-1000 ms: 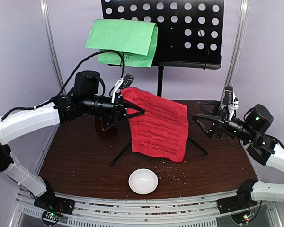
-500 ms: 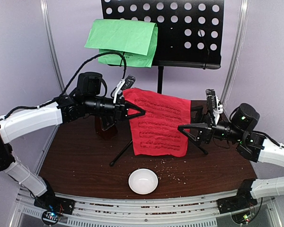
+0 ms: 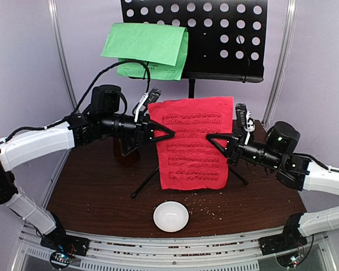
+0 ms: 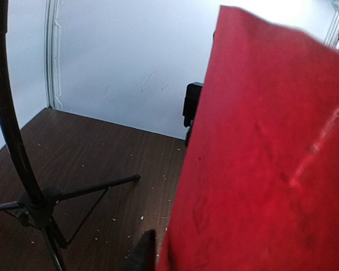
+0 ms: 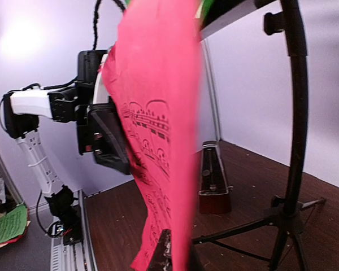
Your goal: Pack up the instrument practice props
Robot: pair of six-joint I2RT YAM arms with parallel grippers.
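— Top external view: where is the red paper sheet point(image 3: 192, 158) printed with music?
— Upright above the dark wooden desk point(image 3: 90, 192), in front of the black perforated music stand point(image 3: 214, 34).
— And the tools?
— Its left edge is pinched in the left tool point(image 3: 168, 134); the right tool point(image 3: 210, 137) is clamped on it from the right.

You see a red sheet point(image 3: 193, 144) printed with black music lines, a green sheet point(image 3: 147, 48), a black stand point(image 3: 226, 34) dotted with round holes, a red-brown metronome point(image 5: 213, 180), a white bowl point(image 3: 170, 216) and a dark brown table point(image 3: 96, 192).
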